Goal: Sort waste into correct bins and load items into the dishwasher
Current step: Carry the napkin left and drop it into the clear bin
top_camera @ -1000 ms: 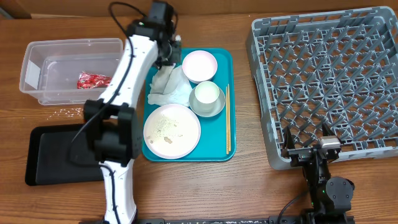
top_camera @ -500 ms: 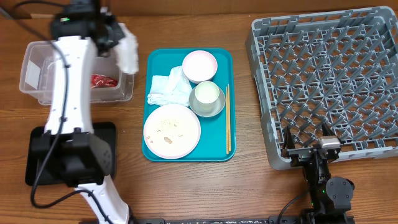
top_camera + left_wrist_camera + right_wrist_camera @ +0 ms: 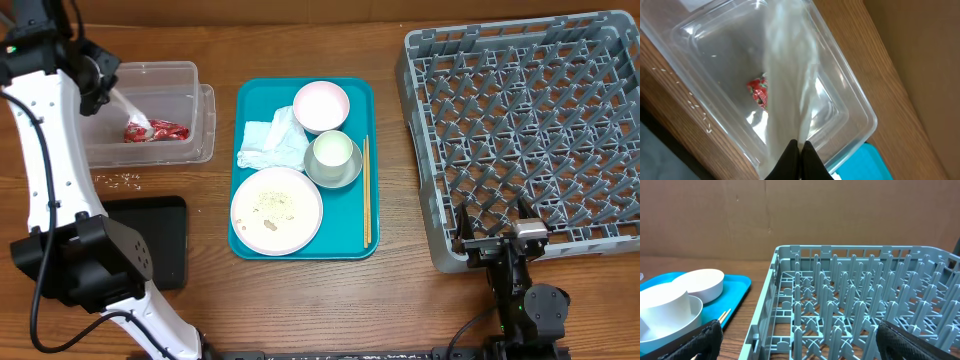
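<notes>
My left gripper (image 3: 101, 84) is shut on a white paper napkin (image 3: 128, 107) that hangs, blurred, over the clear tub (image 3: 196, 110). In the left wrist view its black fingertips (image 3: 801, 150) pinch the napkin (image 3: 790, 75) above a red scrap (image 3: 758, 93) lying in the tub (image 3: 855, 107). More crumpled napkins (image 3: 272, 142) lie on the teal tray (image 3: 352, 245) with the plate (image 3: 276, 208), pink bowl (image 3: 321, 105), cup (image 3: 333, 150) inside the metal bowl (image 3: 340, 177), and chopsticks (image 3: 366, 190). My right gripper (image 3: 495, 238) stands open and empty by the dish rack (image 3: 530, 130).
A flat black tray (image 3: 150, 240) lies at the front left. Loose rice grains (image 3: 118, 180) dot the wood between it and the tub. The right wrist view shows the rack's near wall (image 3: 765, 325) between my fingers and the pink bowl (image 3: 700, 285) at left.
The left arm swung from the teal tray's napkin pile out to the left, carrying one napkin over the clear tub. The right arm has not moved.
</notes>
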Tool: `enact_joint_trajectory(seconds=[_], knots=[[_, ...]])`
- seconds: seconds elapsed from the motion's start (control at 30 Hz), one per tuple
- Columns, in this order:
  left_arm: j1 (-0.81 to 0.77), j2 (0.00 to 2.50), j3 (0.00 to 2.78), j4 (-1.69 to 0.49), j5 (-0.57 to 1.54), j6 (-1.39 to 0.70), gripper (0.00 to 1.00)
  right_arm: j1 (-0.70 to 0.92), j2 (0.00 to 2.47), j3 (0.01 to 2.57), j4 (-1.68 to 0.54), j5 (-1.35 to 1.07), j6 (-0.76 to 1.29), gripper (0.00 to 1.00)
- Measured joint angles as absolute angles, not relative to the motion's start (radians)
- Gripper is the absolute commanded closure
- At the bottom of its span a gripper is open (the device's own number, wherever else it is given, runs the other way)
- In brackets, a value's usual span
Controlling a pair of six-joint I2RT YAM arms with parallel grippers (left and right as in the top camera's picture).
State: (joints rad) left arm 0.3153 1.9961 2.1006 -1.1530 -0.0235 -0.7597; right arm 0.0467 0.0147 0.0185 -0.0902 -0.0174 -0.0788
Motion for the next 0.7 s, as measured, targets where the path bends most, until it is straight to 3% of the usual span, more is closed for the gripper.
enact_joint_trajectory(seconds=[0.2,0.37,0.4,0.43,0.5,0.53,0.7], knots=[[0.314,1.996,2.101,-1.14,-0.023,-0.82,0.96,0.047,0.015,0.019,-0.09,-0.017,-0.078,0.0],[0.314,1.996,2.1,-1.098,-0.025,-0.911,0.85,0.047,0.015,0.019,-0.09,-0.017,-0.079,0.0],[0.314,1.996,2.1,-1.085,-0.028,-0.92,0.81,0.047,0.015,0.019,-0.09,-0.018,-0.078,0.0],[0.314,1.996,2.1,-1.072,-0.031,-0.929,0.68,0.047,0.015,0.019,-0.09,-0.018,-0.078,0.0],[0.313,1.996,2.1,-1.052,-0.036,-0.945,0.28,0.047,0.015,0.019,-0.09,-0.017,-0.078,0.0],[0.309,1.996,2.1,-1.048,-0.038,-0.952,0.18,0.047,0.015,0.019,-0.09,-0.017,-0.079,0.0],[0.306,1.996,2.1,-1.069,-0.038,-0.961,0.21,0.047,0.015,0.019,-0.09,-0.018,-0.079,0.0]])
